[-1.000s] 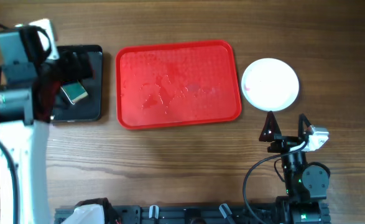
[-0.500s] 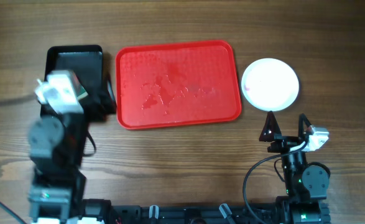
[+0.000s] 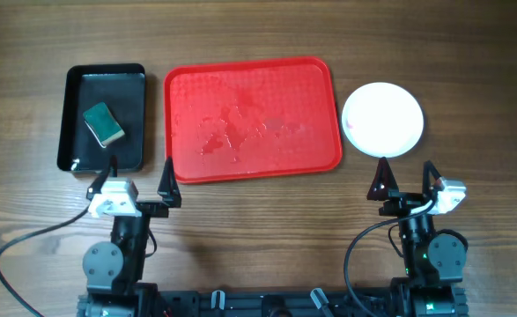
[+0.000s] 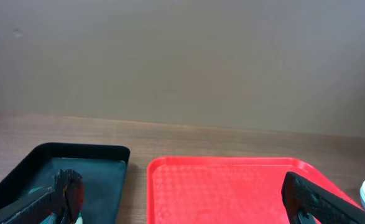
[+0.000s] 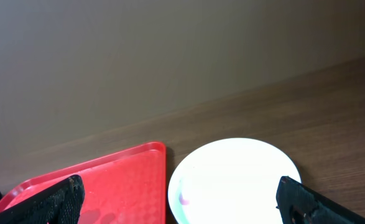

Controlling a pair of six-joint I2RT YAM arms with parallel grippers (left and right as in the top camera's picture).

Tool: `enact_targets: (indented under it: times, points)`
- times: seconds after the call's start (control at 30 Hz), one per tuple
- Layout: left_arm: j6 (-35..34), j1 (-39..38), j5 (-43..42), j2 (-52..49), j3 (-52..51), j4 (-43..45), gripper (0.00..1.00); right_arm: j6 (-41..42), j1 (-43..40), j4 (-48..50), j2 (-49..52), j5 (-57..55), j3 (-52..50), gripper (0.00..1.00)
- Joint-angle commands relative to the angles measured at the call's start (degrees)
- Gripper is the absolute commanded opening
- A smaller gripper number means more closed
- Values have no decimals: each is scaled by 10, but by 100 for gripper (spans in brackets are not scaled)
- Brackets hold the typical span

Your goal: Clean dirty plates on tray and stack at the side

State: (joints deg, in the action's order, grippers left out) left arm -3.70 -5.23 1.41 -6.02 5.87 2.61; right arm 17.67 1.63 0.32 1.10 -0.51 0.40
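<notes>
Wide open, left gripper drawing back from the black tray and right gripper idling; pink smear on the right-side white plate might get missed.

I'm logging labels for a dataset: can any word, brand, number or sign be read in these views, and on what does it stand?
None can be read.
The red tray, the white plate, the black tray and the green sponge lying in it show no print.
The left gripper and right gripper show no legible marking either.
</notes>
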Motion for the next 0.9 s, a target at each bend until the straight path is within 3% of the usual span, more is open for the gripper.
enact_targets:
  times: [0.0, 0.37, 0.87]
  points:
    - [3, 10, -5, 31, -30, 2, 100, -10, 2, 3, -4, -10, -1, 100]
    - [3, 22, -5, 59, -56, -70, 100, -10, 2, 3, -4, -10, -1, 100]
    - [3, 25, -7, 59, -56, -68, 100, -10, 2, 3, -4, -10, -1, 100]
